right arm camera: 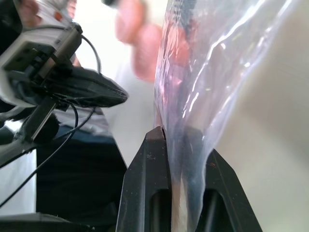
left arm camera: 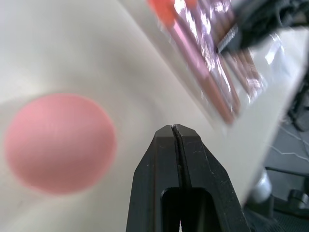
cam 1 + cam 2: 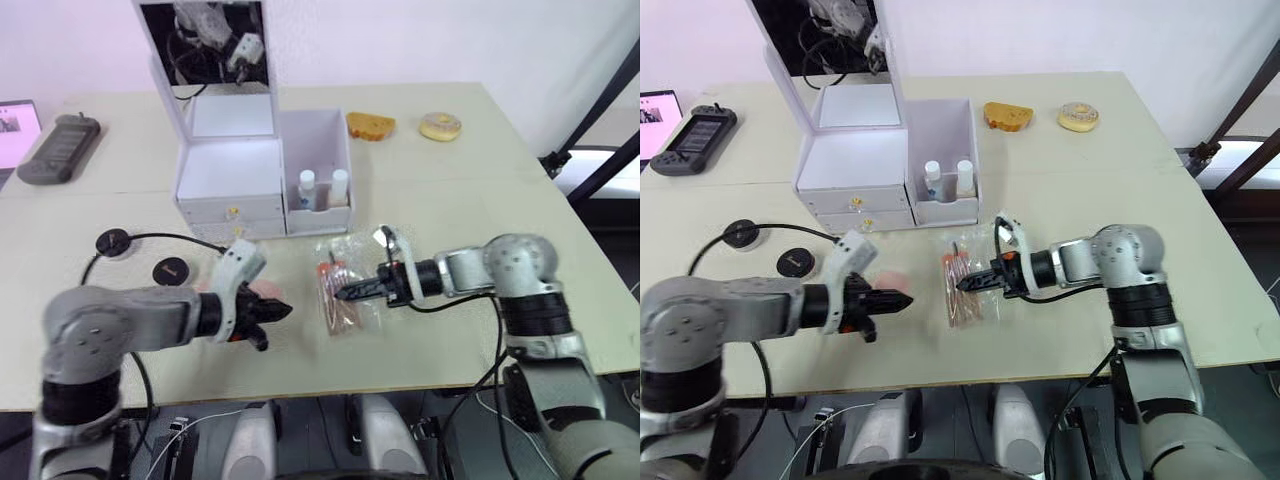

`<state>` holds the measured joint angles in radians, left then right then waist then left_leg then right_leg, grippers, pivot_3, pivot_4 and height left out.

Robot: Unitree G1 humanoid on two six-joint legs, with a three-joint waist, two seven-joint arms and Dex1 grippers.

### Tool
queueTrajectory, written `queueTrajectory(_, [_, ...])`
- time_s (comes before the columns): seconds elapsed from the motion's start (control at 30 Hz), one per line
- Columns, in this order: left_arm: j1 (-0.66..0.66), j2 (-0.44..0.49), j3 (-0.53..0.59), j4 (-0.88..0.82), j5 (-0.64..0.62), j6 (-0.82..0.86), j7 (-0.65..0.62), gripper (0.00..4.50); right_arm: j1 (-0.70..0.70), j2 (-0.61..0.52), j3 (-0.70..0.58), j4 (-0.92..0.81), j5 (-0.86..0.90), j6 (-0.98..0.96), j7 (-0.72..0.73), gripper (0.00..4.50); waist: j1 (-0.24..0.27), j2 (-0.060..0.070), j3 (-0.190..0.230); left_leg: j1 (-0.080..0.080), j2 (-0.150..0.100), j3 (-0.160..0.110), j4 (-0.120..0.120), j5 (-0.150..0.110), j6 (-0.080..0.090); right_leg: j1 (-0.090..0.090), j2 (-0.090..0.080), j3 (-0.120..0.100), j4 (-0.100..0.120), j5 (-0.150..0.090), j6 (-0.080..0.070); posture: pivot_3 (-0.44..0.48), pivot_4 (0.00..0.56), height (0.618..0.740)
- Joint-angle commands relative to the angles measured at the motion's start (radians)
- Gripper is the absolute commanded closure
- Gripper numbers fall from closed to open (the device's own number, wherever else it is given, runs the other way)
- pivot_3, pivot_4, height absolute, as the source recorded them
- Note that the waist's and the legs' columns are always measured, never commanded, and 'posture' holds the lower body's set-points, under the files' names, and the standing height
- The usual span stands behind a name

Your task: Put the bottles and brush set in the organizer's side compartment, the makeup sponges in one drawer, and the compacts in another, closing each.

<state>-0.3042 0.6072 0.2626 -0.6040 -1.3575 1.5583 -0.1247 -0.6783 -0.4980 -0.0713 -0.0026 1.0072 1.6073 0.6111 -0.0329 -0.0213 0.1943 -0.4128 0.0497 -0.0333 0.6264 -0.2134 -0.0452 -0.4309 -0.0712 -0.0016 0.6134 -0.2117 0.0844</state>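
Desk (image 3: 480,180): doughnut (image 3: 440,126) and yellow wedge-shaped item (image 3: 370,125) near the far edge; grey handheld device (image 3: 60,148) at the far left corner.

glossy crinkled clear plastic on the brush set (image 3: 345,295); matt, perhaps foam, pink sponge (image 2: 60,142)

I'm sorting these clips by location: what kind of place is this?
Probably a lab or office test bench, not a home: a plain beige table carries a white makeup organizer with mirror lid, a grey handheld controller, and loose black cables.
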Motion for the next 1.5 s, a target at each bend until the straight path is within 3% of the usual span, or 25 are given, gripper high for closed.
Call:
queueTrajectory(0.03, [0.056,0.052,0.129,-0.118,-0.137,-0.155,-0.044,4.50,-0.015,-0.036,-0.106,-0.143,0.096,0.002,0.024,4.46,0.002,-0.001,0.001,0.000,0.000,0.000,0.000,0.000,0.000,0.000,0.000,0.000,0.000,0.000,0.000,0.000,0.150,0.740])
queueTrajectory(0.2, [0.136,0.107,0.251,-0.187,0.042,-0.429,-0.231,4.50,-0.075,-0.103,-0.182,-0.272,0.112,-0.190,0.116,4.46,0.017,0.000,0.002,-0.001,0.000,0.001,0.001,0.000,0.000,-0.001,-0.001,0.000,-0.002,-0.001,0.002,0.000,0.150,0.740])
queueTrajectory(0.33, [0.208,0.130,0.281,-0.124,0.122,-0.545,-0.297,4.50,-0.243,-0.141,-0.084,-0.152,-0.062,-0.471,0.256,4.46,0.010,0.002,0.003,-0.001,0.000,0.003,0.002,0.000,-0.001,-0.002,-0.001,0.000,-0.006,0.000,0.001,0.000,0.150,0.740])
queueTrajectory(0.43, [0.226,0.133,0.290,-0.081,0.114,-0.596,-0.330,4.50,-0.374,-0.120,0.033,0.037,-0.242,-0.706,0.354,4.46,0.002,0.002,0.003,-0.001,0.000,0.001,-0.001,-0.001,-0.001,-0.001,0.000,0.000,-0.016,0.001,-0.001,0.000,0.150,0.740])
queueTrajectory(0.6, [0.248,0.141,0.336,-0.025,-0.114,-0.613,-0.321,4.50,-0.569,-0.006,0.207,0.529,-0.602,-1.308,0.487,4.46,-0.014,0.002,0.003,-0.008,-0.001,0.004,0.000,-0.003,-0.004,-0.003,-0.001,0.001,-0.018,0.004,-0.005,0.000,0.150,0.740])
queueTrajectory(0.8, [0.301,0.160,0.310,-0.063,-0.137,-0.657,-0.275,4.50,-0.756,0.154,0.150,1.042,-0.715,-1.721,0.496,4.46,-0.010,0.002,0.003,-0.015,0.000,0.003,-0.007,-0.003,-0.006,-0.015,0.001,0.003,-0.013,0.010,0.009,0.000,0.150,0.740])
queueTrajectory(1.0, [0.342,0.147,0.296,-0.085,-0.081,-0.727,-0.263,4.50,-0.778,0.219,0.139,1.266,-0.822,-1.868,0.505,4.46,-0.011,0.002,0.003,-0.013,0.001,0.003,-0.012,-0.002,-0.007,-0.016,0.003,0.003,-0.014,0.010,0.008,0.000,0.150,0.740])
queueTrajectory(1.5, [0.340,0.165,0.250,-0.072,-0.003,-0.785,-0.268,4.50,-0.739,0.284,0.077,1.340,-0.969,-1.982,0.406,4.46,-0.012,0.002,0.003,-0.005,0.001,0.003,-0.010,0.002,-0.014,-0.013,0.006,0.009,-0.005,0.010,0.002,0.000,0.150,0.740])
